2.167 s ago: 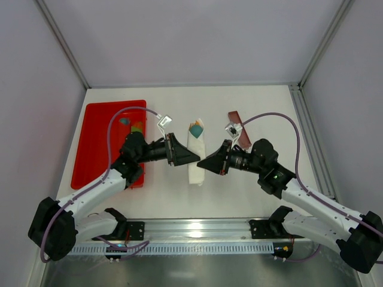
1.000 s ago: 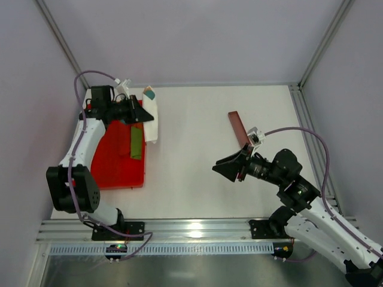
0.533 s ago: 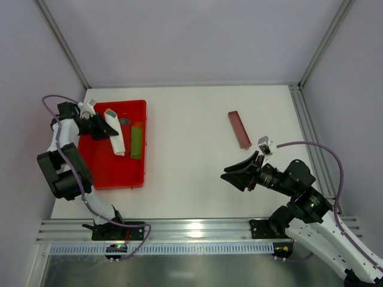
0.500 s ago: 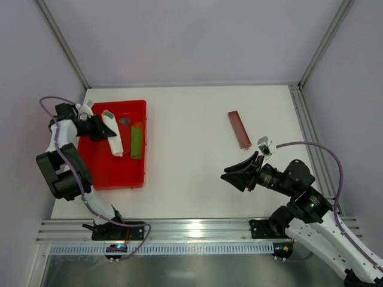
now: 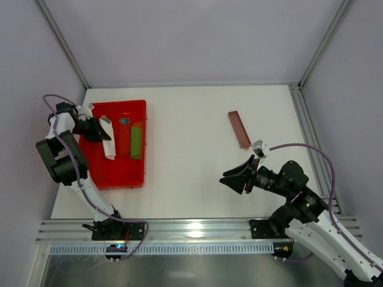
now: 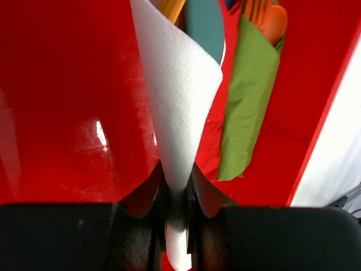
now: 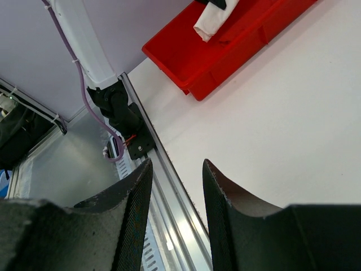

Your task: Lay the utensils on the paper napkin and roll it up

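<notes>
The paper napkin (image 5: pixel 108 142) is a short white roll, held over the red tray (image 5: pixel 119 173) at the far left. My left gripper (image 5: pixel 96 130) is shut on the roll's middle. In the left wrist view the roll (image 6: pixel 179 96) runs up from between the fingers of that gripper (image 6: pixel 177 182). The orange-tan tips of the utensils (image 6: pixel 170 7) and a teal piece (image 6: pixel 204 22) stick out of its top. My right gripper (image 5: pixel 232 178) is open and empty above the table at the near right; its view shows the jaws of the gripper (image 7: pixel 176 176) held apart.
A green strip (image 5: pixel 136 141) lies in the tray beside the roll, with an orange fork (image 6: pixel 266 17) at its top. A flat reddish-brown bar (image 5: pixel 239 128) lies on the white table at the right. The metal rail (image 7: pixel 169 186) runs along the near edge.
My left gripper has carried the rolled napkin from the table's middle to the red tray and set it lower over it. My right arm has drawn back to the near right.
</notes>
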